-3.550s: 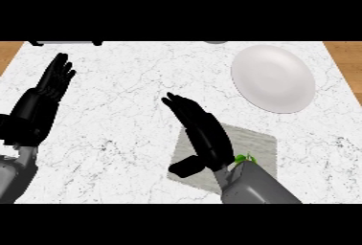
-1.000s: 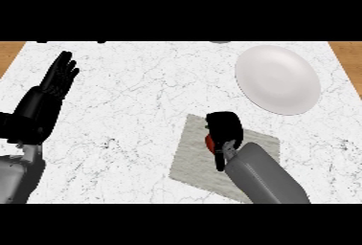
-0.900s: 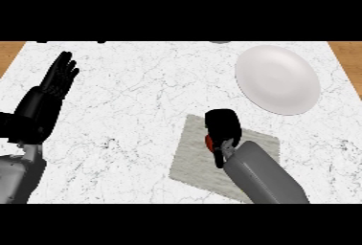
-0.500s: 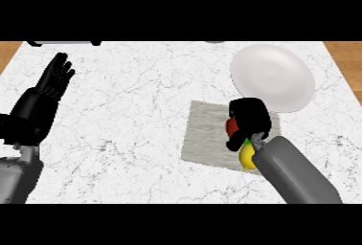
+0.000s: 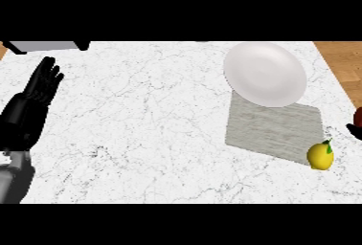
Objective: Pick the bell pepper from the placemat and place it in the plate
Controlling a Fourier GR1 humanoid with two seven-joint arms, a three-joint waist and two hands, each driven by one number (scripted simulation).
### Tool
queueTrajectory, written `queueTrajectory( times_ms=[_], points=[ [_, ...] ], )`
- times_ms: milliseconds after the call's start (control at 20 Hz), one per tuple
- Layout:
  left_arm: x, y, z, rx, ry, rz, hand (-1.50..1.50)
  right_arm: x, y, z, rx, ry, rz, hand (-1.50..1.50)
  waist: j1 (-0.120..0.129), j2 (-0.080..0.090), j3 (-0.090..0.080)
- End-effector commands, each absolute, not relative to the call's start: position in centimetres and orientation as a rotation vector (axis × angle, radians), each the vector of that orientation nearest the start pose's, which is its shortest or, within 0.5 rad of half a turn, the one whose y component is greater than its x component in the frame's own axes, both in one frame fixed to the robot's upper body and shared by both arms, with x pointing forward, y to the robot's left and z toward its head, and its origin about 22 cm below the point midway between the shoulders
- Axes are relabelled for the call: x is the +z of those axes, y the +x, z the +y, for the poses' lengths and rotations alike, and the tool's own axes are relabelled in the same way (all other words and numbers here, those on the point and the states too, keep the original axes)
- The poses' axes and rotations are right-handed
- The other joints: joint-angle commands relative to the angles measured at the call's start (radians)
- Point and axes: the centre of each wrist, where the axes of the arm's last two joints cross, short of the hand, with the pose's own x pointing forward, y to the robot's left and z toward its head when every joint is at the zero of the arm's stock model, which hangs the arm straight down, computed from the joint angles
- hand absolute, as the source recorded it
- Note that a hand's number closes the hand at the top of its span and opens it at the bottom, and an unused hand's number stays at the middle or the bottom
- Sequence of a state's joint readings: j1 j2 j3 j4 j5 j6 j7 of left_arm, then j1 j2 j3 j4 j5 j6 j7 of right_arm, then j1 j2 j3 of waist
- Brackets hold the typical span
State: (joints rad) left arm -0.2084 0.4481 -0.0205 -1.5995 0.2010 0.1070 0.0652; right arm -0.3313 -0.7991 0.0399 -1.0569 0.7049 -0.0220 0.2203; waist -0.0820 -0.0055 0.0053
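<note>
Marble, white with grey veins: bench (image 5: 155, 119), spans nearly the whole view.

White plate (image 5: 265, 72): sits at the far right of the bench, bare, overlaps the far edge of the placemat.

Grey placemat (image 5: 272, 127): lies just nearer than the plate, touching it, turned slightly askew. Carries no pepper on its bare face now.

Left robot hand (image 5: 32, 105): rests at the view's left edge, fingers straight and apart, pointing up, holding nothing. Stands well apart from the plate, with most of the bench between.

Yellow fruit (image 5: 320, 155) with a small green stalk: stands at the near right corner of the placemat, rounded, lemon-like. Not red, so probably not the task's thing.

Right robot hand (image 5: 354, 129): shows only as a black tip at the view's right edge, level with the placemat. Cannot tell whether spread, closed or clamped on anything.

Bell pepper (image 5: 358, 115): probably the dark red sliver just above that black tip, touching it, cut off by the edge. Shape, stalk and long axis hidden. Looks off the placemat, so likely lifted and carried.

Key relation: plate lies to the left of and beyond the red sliver, near it. Right side far nearer than left. Calls for a move inward and away from the body, then a release over the plate's middle.
</note>
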Motion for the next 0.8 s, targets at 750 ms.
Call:
queueTrajectory(
  times_ms=[750],
  points=[
    [9.9, 29.3, 28.5, -0.221, 0.136, -1.754, 0.00, 19.3, 30.2, -48.8, 0.661, -0.941, -1.563, 1.50, 0.090, 0.007, -0.006]
  ],
)
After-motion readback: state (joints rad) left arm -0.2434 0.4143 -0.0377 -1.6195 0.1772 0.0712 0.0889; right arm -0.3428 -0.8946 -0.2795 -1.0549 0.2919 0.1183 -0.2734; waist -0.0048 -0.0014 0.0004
